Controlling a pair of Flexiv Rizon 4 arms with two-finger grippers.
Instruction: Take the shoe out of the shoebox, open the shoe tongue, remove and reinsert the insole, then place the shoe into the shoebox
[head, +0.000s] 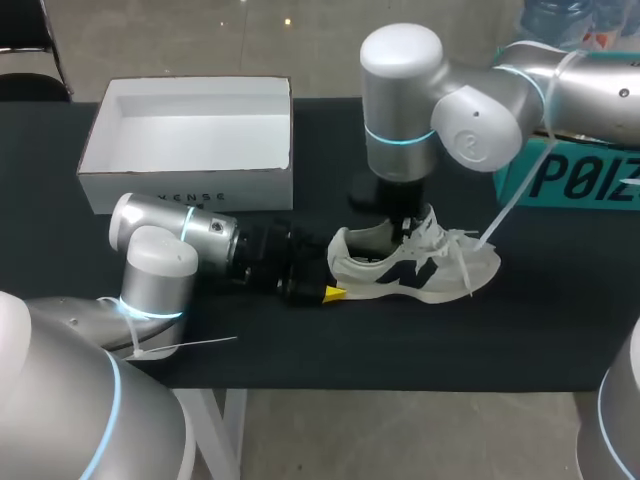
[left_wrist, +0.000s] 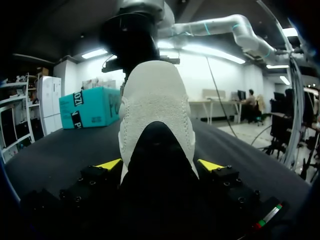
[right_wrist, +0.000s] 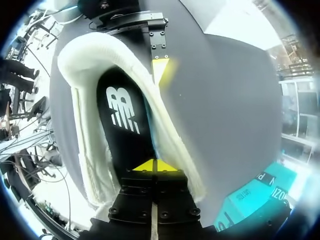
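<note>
— Where is the sneaker (head: 420, 272)?

— Out of the shoebox (head: 185, 187). It stands on its sole on the black table (head: 400, 345), heel toward my left arm and toe toward the right. The white shoebox sits open behind it and to the left, apart from it.

— How is the left arm posed?

— Low and nearly level over the table, coming in from the left. The left gripper (left_wrist: 160, 165) meets the heel end-on, one yellow-tipped finger on each side of the heel, clamped on it.

— And the right arm?

— It comes in from the right, with the wrist turned straight down above the sneaker's opening. The right gripper (right_wrist: 152, 166) is inside the sneaker, its two yellow tips pressed together just over the black insole (right_wrist: 125, 120), which lies flat in the sneaker.

— Anything else close by?

— The laces (head: 462, 250) hang loose over the toe end, and a teal box (head: 570, 175) stands behind, at the right.
</note>
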